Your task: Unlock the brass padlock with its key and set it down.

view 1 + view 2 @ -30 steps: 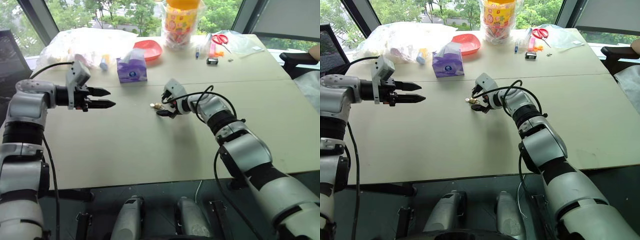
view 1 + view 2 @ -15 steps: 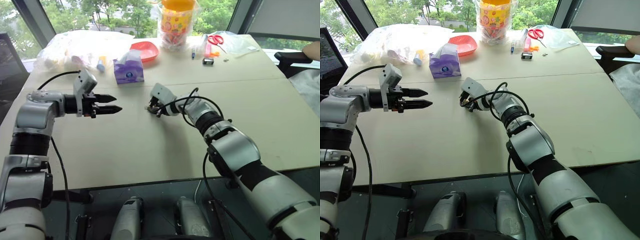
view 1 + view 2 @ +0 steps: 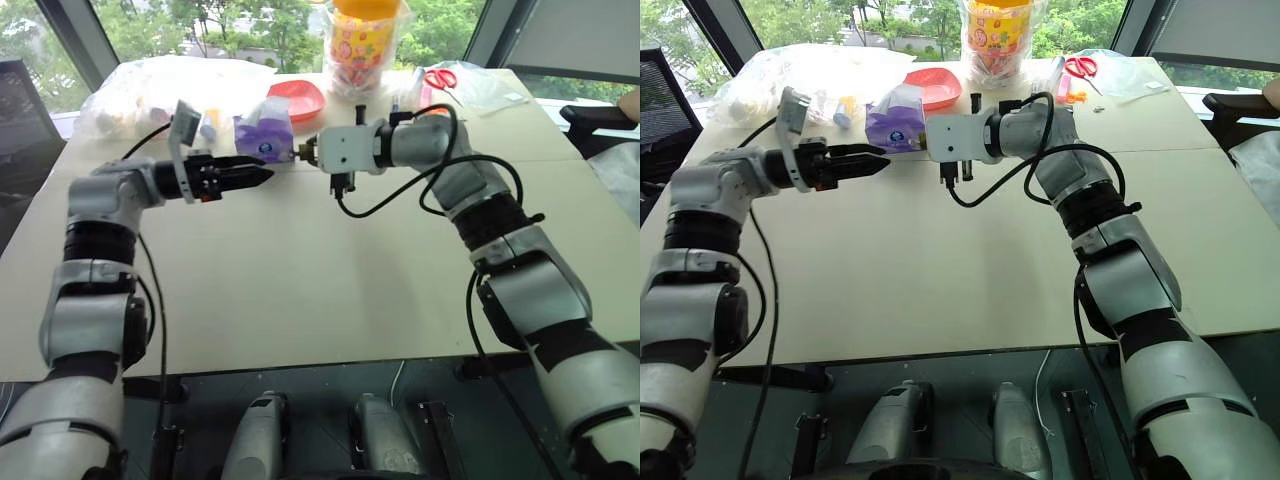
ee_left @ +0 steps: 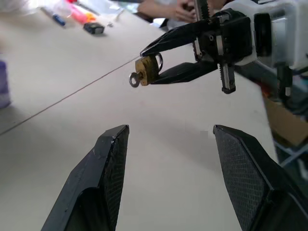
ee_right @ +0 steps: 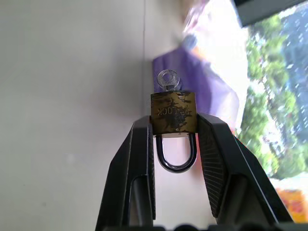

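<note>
Above the desk (image 3: 300,290), right end effector (image 5: 174,126) clamps the brass padlock (image 5: 173,119), key (image 5: 167,79) seated and facing the spread-open left end effector (image 4: 168,139), which should pinch only the key's ring, then twist.

My head stereo pair looks forward and down over the table (image 3: 300,300), both eyes sharing the same midfield. Left wrist cam faces right, close on the right gripper (image 4: 151,57) pinching the brass padlock (image 4: 147,70). Right wrist cam sits tight on that padlock, facing the purple tissue box (image 5: 202,82) on the left
</note>
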